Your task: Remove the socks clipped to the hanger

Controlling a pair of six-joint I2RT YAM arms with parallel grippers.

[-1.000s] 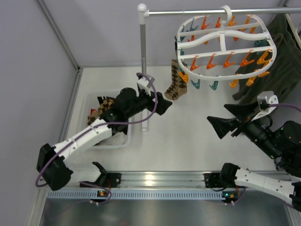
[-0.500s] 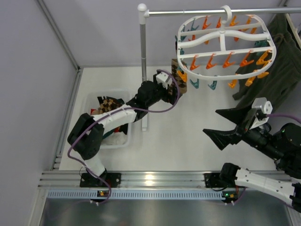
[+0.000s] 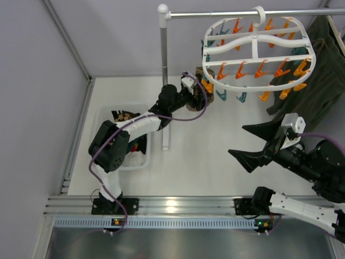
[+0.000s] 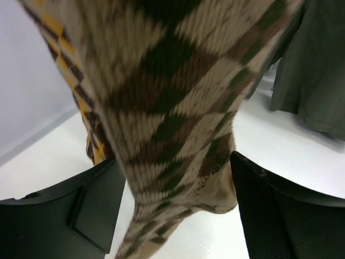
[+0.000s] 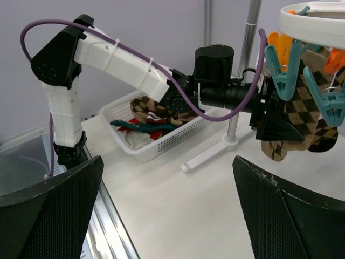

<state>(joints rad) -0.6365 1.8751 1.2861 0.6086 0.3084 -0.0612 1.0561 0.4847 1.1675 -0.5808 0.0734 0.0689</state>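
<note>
Brown sock hangs between left gripper's wide-open jaws

Your top camera looks steeply down over whole scene. Left wrist view: tight on brown-tan argyle knit sock. Right wrist: farther back, same sock shared.

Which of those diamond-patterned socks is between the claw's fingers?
The sock clipped to the hanger, hanging between the left gripper's open fingers; another hangs behind it, and the rest lie in the white basket.
</note>
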